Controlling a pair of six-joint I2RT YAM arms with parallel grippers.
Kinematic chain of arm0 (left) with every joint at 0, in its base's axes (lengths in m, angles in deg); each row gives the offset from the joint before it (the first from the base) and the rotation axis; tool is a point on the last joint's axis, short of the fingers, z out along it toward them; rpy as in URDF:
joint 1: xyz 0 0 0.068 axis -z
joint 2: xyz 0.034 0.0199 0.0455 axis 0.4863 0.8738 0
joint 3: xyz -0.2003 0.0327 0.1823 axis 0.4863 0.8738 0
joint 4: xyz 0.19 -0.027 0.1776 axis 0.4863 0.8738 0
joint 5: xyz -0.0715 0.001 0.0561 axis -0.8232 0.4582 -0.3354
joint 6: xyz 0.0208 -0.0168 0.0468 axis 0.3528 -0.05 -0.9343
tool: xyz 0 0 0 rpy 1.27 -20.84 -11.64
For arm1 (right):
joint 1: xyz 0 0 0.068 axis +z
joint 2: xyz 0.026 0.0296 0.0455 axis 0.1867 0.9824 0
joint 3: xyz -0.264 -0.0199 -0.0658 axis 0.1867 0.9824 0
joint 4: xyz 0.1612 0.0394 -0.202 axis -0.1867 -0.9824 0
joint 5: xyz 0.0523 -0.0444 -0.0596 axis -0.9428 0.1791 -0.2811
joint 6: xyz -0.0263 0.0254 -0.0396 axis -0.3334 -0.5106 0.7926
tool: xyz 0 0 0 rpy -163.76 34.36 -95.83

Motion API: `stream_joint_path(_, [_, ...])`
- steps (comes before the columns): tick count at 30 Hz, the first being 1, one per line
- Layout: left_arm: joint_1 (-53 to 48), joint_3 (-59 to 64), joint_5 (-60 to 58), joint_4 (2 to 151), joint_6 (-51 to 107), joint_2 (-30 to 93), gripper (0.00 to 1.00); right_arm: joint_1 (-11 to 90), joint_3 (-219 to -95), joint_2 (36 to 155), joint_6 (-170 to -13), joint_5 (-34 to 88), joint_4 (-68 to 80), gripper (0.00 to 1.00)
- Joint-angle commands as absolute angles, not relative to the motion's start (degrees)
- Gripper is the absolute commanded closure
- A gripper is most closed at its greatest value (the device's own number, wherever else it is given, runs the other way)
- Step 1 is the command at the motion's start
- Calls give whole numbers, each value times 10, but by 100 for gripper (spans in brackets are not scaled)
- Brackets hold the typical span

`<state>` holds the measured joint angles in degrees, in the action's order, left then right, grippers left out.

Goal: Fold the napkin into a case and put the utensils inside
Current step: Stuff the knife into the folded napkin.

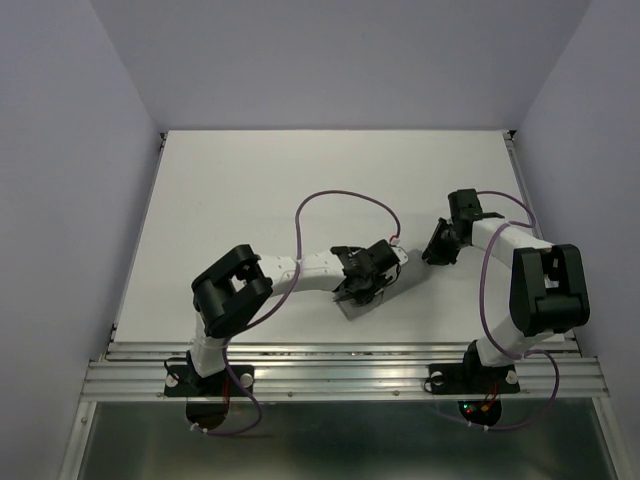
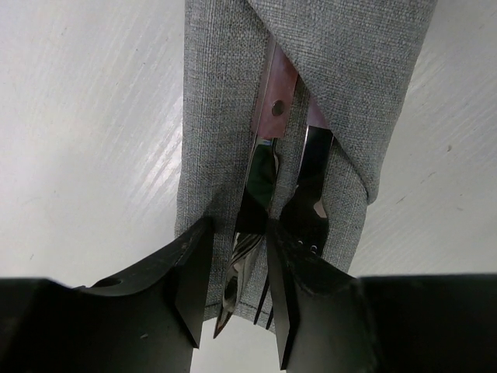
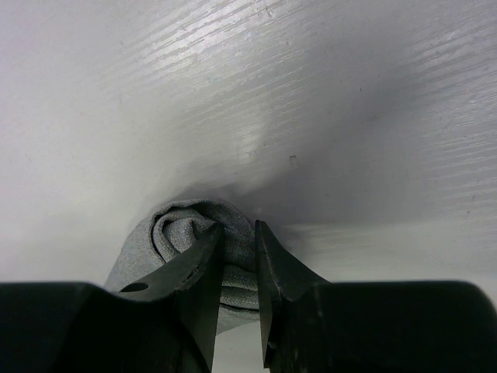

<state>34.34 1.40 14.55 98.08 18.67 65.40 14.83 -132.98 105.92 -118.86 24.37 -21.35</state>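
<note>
The grey napkin is folded into a long narrow case point(image 2: 225, 93) lying flat on the table; in the top view it point(image 1: 375, 296) shows under my left gripper point(image 1: 368, 283). The knife point(image 2: 273, 109) and fork point(image 2: 309, 171) lie side by side in its fold, pinkish-red handles inside, metal tips poking past the near hem. My left gripper point(image 2: 239, 225) has its jaws part open at the knife blade. My right gripper point(image 1: 437, 250) is at the case's far end. In the right wrist view it point(image 3: 239, 229) pinches the bunched grey cloth point(image 3: 175, 225).
The white table point(image 1: 250, 190) is bordered by pale walls at the back and sides. A metal rail point(image 1: 340, 365) runs along the near edge by the arm bases. Purple cables point(image 1: 345, 198) loop above both arms.
</note>
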Motion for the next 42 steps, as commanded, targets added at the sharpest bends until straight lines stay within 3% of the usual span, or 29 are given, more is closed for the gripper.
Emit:
stream_joint_path(1, [351,20,156,978,183,669,55,145,-1328,1048,-1185,233,-205,72])
stream_joint_path(19, [358,0,174,998,184,657,62,145,-1326,1043,-1185,232,-205,72])
stream_joint_path(26, [358,-6,168,997,193,657,71,145,-1323,1040,-1185,231,-205,72])
stream_joint_path(42, [357,-45,139,1003,188,681,73,145,-1316,1034,-1187,227,-202,72])
